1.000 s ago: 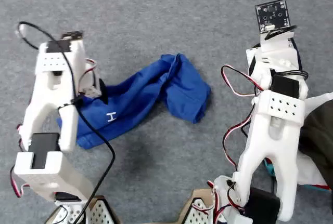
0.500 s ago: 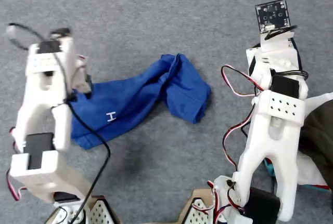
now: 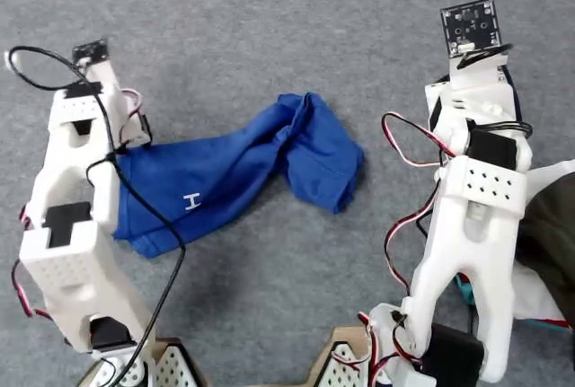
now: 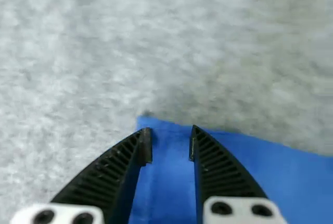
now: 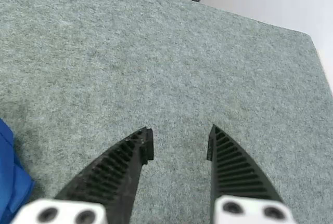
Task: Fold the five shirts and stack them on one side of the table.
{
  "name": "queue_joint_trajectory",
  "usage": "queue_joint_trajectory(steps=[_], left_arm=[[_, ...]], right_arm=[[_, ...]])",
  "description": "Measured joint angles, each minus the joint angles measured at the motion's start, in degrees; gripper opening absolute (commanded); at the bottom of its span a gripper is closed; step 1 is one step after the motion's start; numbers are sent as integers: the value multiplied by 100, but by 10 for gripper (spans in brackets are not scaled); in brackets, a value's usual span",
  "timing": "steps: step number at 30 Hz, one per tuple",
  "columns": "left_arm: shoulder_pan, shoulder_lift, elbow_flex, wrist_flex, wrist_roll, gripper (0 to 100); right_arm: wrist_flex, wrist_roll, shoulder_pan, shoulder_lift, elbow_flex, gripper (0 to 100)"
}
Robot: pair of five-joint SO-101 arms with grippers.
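Since a second ago, the left arm (image 3: 76, 180) has been swung outward and away from the near edge, and the end of the blue shirt (image 3: 234, 167) at that side has been left lying, so that more of this end is now seen. The right arm (image 3: 476, 216) has been kept where it was.

At the near edge of the table (image 3: 269, 37) the bases of both arms are seen. Just beside the right arm, at the table's right edge, a heap of cloth (image 3: 548, 225) in dark, white and teal is partly hidden by that arm.

The blue shirt is laid slantwise on the grey felt between the two arms, well apart from the heap. Its end near the left arm is opened out and is marked with a small white sign (image 3: 191, 200); its other end, toward the right arm, is bunched and doubled over.

The left gripper (image 4: 169, 143) is set low at the shirt's farther left corner. Its fingers are held a little apart, and blue cloth is seen in the narrow gap between them; grey felt lies just past the corner.

The right gripper (image 5: 179, 143) is held above bare felt, its fingers partly open with nothing between them, and an edge of the shirt is seen off to one side.
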Motion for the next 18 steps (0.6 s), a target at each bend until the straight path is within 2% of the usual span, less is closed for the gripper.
queue_joint_trajectory(steps=[7,18], left_arm=[[-264,536,-721,466,9,133],[-185,1037,-1143,545,9,130]], right_arm=[[0,0,-149,0,0,189],[0,0,-176,0,0,189]])
